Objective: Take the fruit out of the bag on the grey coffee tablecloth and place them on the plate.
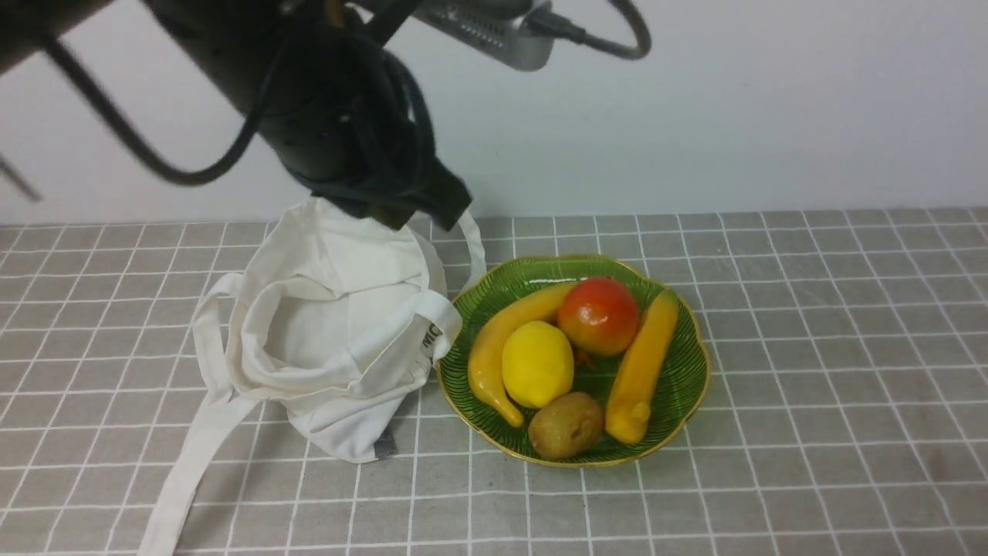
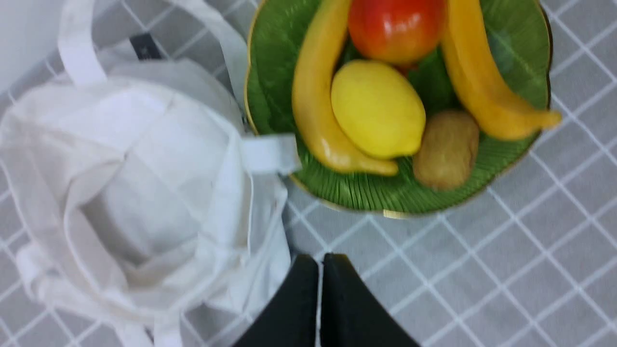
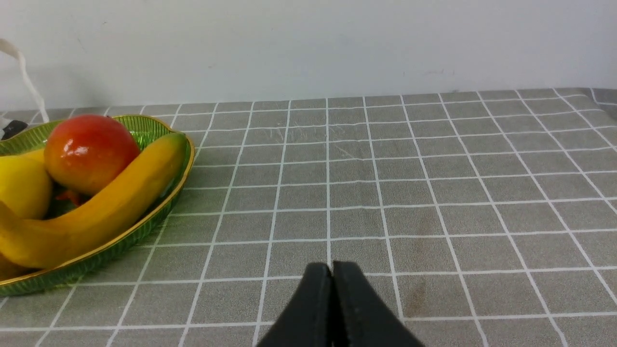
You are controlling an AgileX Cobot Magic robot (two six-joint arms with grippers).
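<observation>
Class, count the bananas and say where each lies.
2. One banana lies on the plate left of the lemon; the other banana along its right side. The bag may hide more.

In my front view the bag [image 1: 332, 332] lies on the tablecloth [image 1: 810, 371] at the plate's [image 1: 681, 380] nine o'clock, its cloth overlapping the plate's edge. On the plate I see the lemon [image 1: 537, 363] just toward nine from centre. One banana [image 1: 494, 347] lies outside it, a round fruit [image 1: 598, 315] at one, a second banana [image 1: 641, 363] at three, and a small oval fruit [image 1: 566, 425] at six.

Jaws together on both sides.
Left arm [image 1: 324, 116] slants down from upper left; left gripper [image 2: 320, 266], right gripper [image 3: 332, 273] both closed.
</observation>
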